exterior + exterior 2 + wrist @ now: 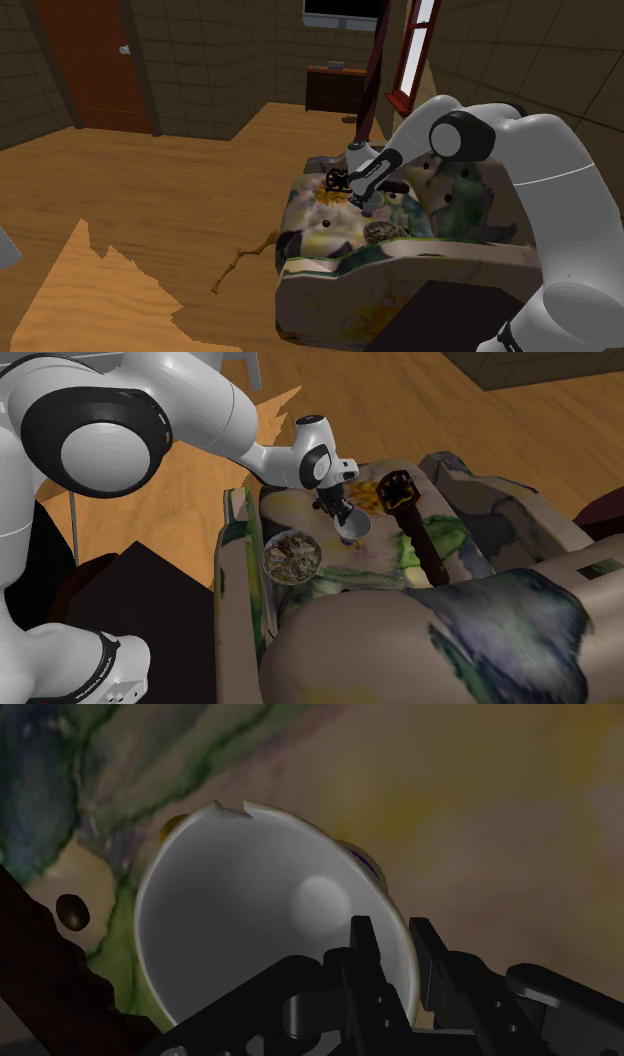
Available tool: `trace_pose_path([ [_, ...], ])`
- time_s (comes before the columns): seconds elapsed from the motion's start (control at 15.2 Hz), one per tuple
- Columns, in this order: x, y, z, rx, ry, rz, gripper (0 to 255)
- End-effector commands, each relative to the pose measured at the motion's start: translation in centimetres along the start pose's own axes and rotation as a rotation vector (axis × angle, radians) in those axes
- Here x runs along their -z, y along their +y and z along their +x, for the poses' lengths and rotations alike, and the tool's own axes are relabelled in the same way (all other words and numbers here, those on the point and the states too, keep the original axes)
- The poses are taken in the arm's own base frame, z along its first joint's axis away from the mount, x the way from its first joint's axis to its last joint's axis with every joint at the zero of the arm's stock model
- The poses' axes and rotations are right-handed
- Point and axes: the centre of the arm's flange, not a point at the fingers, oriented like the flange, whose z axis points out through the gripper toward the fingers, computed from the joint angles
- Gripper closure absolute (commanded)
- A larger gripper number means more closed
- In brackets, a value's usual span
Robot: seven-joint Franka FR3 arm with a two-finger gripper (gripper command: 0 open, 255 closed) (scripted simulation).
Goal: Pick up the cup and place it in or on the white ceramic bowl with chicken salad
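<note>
Seat of a mottled cream, green and yellow upholstered sofa (380,567) inspected. Over it, an all-black two-finger gripper (338,514) at the end of a white arm (200,412) with dark joints.

Gripper found narrowed onto the wall of a plain pale grey-white round cup (356,528). One of the fingers (365,954) set inside the mouth, the other outside, rim pinched between. Cup held tilted, not upright, with the smooth hollow interior turned toward the wrist camera. Cannot tell whether resting on the cushion underneath or clear of it.

On the second exterior view's right of the cup: a dark brown strap-like object (420,542) with a round black-and-gold head, laid along the seat. Near the cup, apart from it.

On the second exterior view's lower left of the cup: a white round bowl (266,560) with a brownish chopped salad filling, upright on the seat, close against the sofa's side arm. Near the cup, not touching.

Shoulder view, surroundings: wooden plank floor (180,190) beside the sofa, with a thin brown stick (245,258) lying on it. Further back, a reddish-brown door (100,60), a dark low cabinet (335,88) against the tiled wall, and a red-framed window (415,50).
</note>
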Motion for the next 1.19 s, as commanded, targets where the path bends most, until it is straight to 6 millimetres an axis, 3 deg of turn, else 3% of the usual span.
trace_pose_path([
  [0.0,0.0,0.0,0.0,0.000,0.000,0.000,255],
  [0.26,0.0,0.0,0.0,0.000,0.000,0.000,255],
  [1.12,6.5,2.3,0.1,0.000,0.000,0.000,255],
])
